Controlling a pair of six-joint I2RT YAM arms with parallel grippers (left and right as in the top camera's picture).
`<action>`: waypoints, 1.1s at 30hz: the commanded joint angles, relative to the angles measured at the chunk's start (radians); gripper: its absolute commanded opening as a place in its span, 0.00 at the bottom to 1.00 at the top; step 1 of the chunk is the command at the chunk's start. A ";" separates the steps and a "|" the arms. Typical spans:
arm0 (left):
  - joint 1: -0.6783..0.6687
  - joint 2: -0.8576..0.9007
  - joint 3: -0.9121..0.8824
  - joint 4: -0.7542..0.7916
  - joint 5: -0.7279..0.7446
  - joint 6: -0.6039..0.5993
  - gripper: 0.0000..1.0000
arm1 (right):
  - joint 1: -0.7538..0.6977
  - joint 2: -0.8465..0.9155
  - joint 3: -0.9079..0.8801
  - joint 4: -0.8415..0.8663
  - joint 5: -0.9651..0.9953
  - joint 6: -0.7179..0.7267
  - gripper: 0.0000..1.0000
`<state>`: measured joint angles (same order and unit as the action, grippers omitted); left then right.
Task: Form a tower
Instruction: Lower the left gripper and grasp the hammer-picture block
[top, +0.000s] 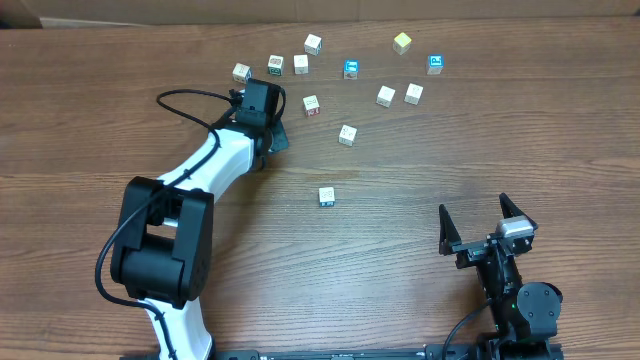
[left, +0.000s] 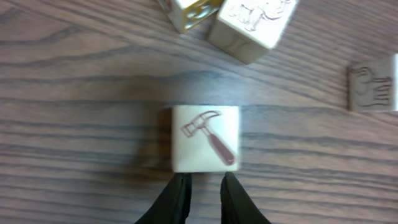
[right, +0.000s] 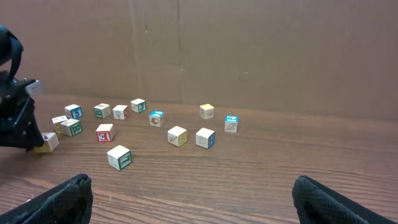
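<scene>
Wood-grain table (top: 500, 150), pale printed cubes (top: 386, 95) scattered across its far half — one lone cube (top: 327, 196) nearer the middle

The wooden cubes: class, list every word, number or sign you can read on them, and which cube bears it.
None reads as text.
The cube under the left wrist camera bears only a hammer picture.
Prints on the far cubes are too small and blurred.

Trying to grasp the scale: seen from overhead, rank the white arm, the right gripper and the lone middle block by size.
Largest: white left arm.
Then: right gripper, spread open.
Smallest by far: lone block.
</scene>
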<state>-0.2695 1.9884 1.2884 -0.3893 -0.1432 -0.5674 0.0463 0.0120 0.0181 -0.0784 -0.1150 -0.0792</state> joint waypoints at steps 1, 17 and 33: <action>0.060 -0.008 0.064 -0.037 -0.013 0.041 0.16 | 0.005 -0.009 -0.010 0.004 0.009 -0.004 1.00; 0.299 -0.010 0.317 -0.354 0.048 0.048 0.55 | 0.005 -0.009 -0.010 0.081 0.008 -0.003 1.00; 0.444 -0.010 0.317 -0.468 0.067 0.048 0.96 | 0.005 -0.009 0.028 0.074 -0.066 0.133 1.00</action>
<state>0.1810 1.9881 1.5871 -0.8536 -0.0975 -0.5209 0.0467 0.0120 0.0185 0.0029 -0.1768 0.0303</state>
